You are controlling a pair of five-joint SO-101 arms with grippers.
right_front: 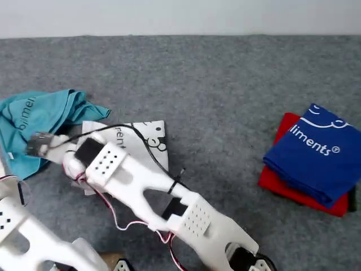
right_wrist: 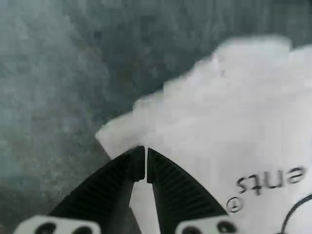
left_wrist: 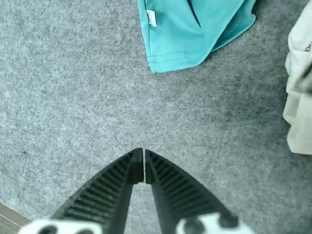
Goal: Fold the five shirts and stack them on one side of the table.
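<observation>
The white shirt [right_front: 142,133] is spread part flat, part rumpled toward the left edge of the worktop [right_front: 214,84], with the teal shirt [right_front: 39,113] bunched up just beside it, nearer that edge. Over by the right edge a folded blue shirt [right_front: 316,152] is stacked on a folded red shirt [right_front: 280,182]. A dark sliver peeks out underneath, but what it is can't be made out.

The right hand [right_wrist: 146,157] is clenched, tips together, right at a corner of the white shirt. Whether any cloth is actually pinched can't be told from here. The left hand [left_wrist: 144,161] is clenched too, with nothing in it, parked over bare worktop near the teal shirt's hem.

Handling-wise, thin, floppy jersey should be expected: light, no stiffness at all, and it'll drape and sag the second it's lifted. It's probably best taken by a corner or along a hem or shoulder seam, where the fabric is doubled. A pinch in the middle would likely just drag it into a lump.

The surface is a grey, felt-like covering — a bit grippy by the look of it, so shirts will probably catch and not slide. A plain pale wall [right_front: 180,17] runs behind the far edge.
</observation>
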